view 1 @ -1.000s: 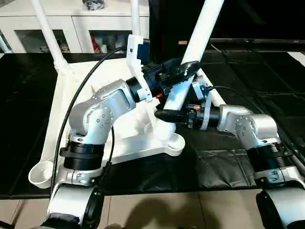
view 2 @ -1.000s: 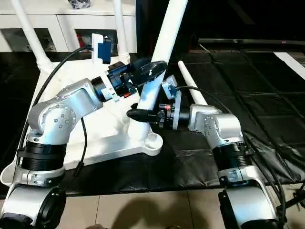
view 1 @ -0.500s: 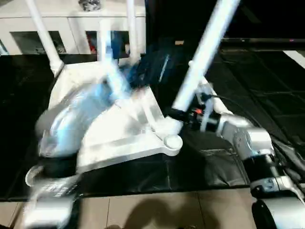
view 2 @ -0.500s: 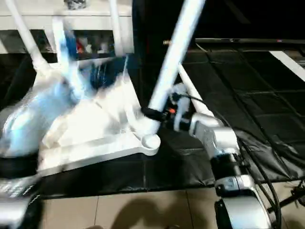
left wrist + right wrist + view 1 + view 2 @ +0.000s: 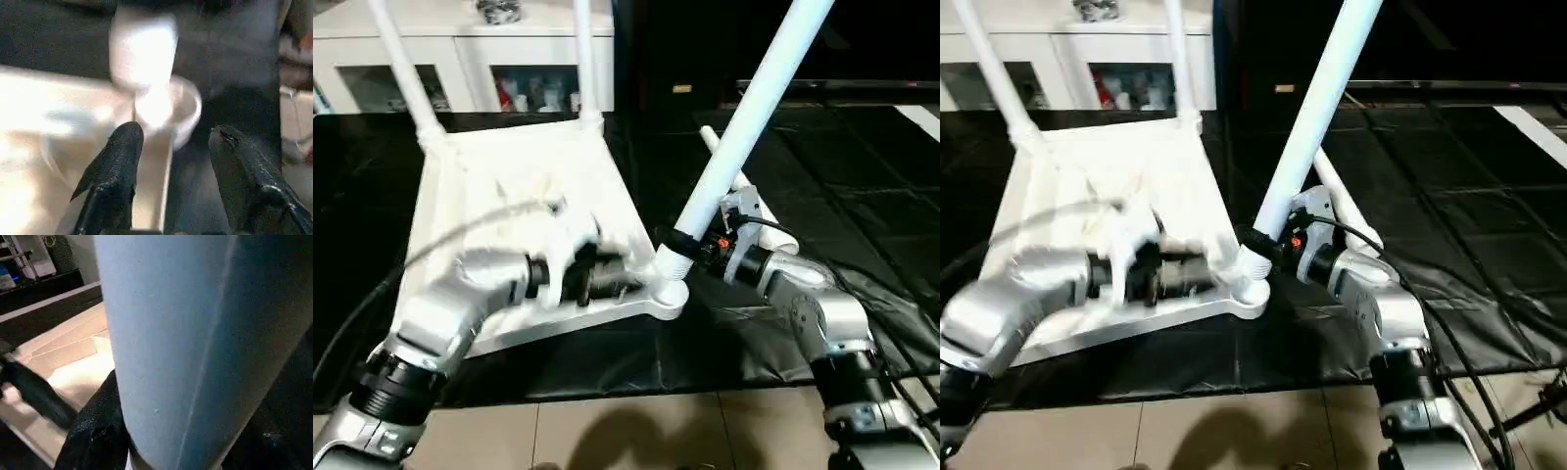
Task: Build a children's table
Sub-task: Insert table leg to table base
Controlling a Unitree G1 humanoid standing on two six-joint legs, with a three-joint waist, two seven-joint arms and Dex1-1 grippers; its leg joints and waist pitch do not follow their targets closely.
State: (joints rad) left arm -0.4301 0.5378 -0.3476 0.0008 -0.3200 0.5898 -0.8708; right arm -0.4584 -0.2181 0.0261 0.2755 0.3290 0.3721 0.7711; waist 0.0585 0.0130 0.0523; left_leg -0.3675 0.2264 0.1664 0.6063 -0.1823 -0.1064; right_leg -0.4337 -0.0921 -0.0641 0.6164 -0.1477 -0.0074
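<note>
The children's table (image 5: 524, 201) lies upside down on a black mat (image 5: 862, 186) spread over a table top, its large rectangular top facing down and its ribbed underside facing up. It is all white plastic, with a raised rim round the edge and round sockets at the corners. Two long tapered legs stand in the far corners, one far left leg (image 5: 403, 69) and one far right leg (image 5: 584, 59), both rising past the top of the head views. A third leg (image 5: 744, 122) is held just over the near right corner socket (image 5: 668, 289) and leans away to the right as it rises. A fourth leg (image 5: 744, 191) lies flat on the mat just beyond the right arm. The near left corner socket is hidden behind the left forearm.

The right claw (image 5: 677, 245) is closed around the foot of the leaning leg just above the socket, its black fingers wrapping the tube on both sides. The left claw (image 5: 171, 147) reaches across the underside toward the same corner; its two fingers (image 5: 115, 161) stand apart with nothing between them, their tips near the socket and the leg's foot.

Behind the mat stands a white cabinet (image 5: 460, 49) with glass doors.
</note>
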